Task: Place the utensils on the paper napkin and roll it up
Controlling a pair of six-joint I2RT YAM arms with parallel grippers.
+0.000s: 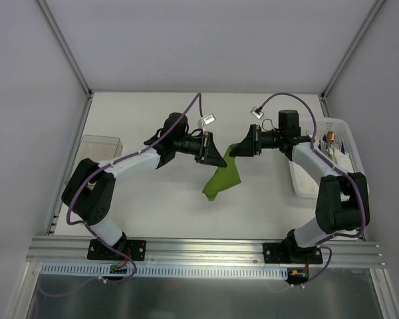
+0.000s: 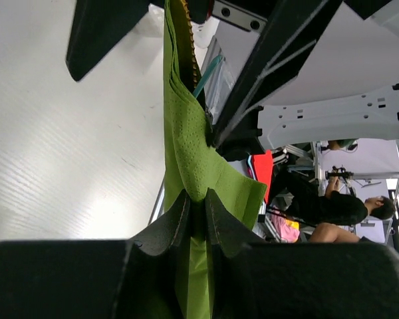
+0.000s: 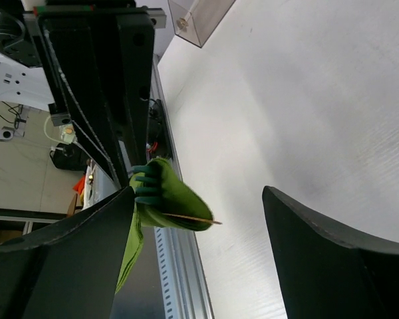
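Status check, task progress: late stage.

1. The paper napkin point(image 1: 223, 179) is off the table point(image 1: 146, 206). It hangs crumpled in mid-air between the two arms, and only its lower corner droops toward the surface. It is not spread flat.
2. The left gripper point(image 2: 197, 203) is closed on the napkin. In the left wrist view I see the green sheet pinched between its fingers.
3. The right gripper point(image 3: 198, 196) sits at the napkin's upper end with its jaws wide apart. Nothing is clamped between them, and the napkin's fold lies just beside one finger.
4. The utensils point(image 1: 330, 139) are inside the napkin. I can make out only teal fork tines and a brown edge there and cannot count the pieces.
5. A thin brown sliver shows at the napkin's fold in the right wrist view (part of a utensil).

My assessment is that the utensils have been placed on the napkin and rolled up in it. The roll has only to be passed to the right gripper and put down.
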